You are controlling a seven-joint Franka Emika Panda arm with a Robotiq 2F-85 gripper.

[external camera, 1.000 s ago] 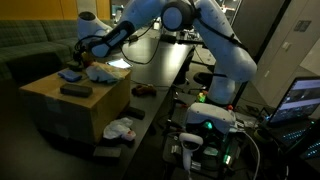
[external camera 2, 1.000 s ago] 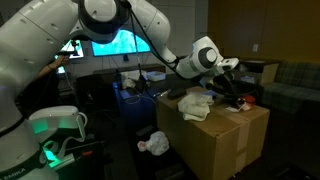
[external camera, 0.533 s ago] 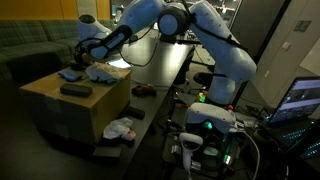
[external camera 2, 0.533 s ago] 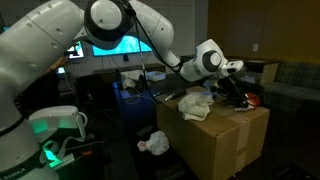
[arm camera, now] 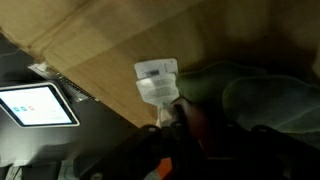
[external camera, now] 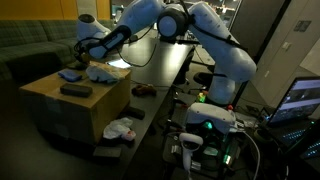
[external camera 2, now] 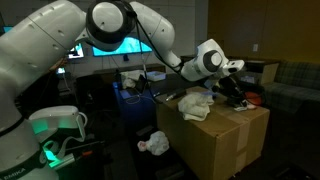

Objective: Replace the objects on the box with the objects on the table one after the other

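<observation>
A cardboard box carries a flat dark block, a blue soft thing and a white crumpled cloth. My gripper is low over the box top, beside a red thing. In the wrist view the dark fingers stand close together against a greenish soft thing with a white tag. It is too dark there to see whether they pinch it. On the lower surface lie a white-and-red object and a dark flat object.
A small reddish object lies on the dark surface beside the box. A white bundle sits low in front of the box. A lit screen and monitors stand behind. The robot base is near the box.
The gripper has dropped slightly toward the box top and its fingers have come much closer together. The objects on the box have not moved.
</observation>
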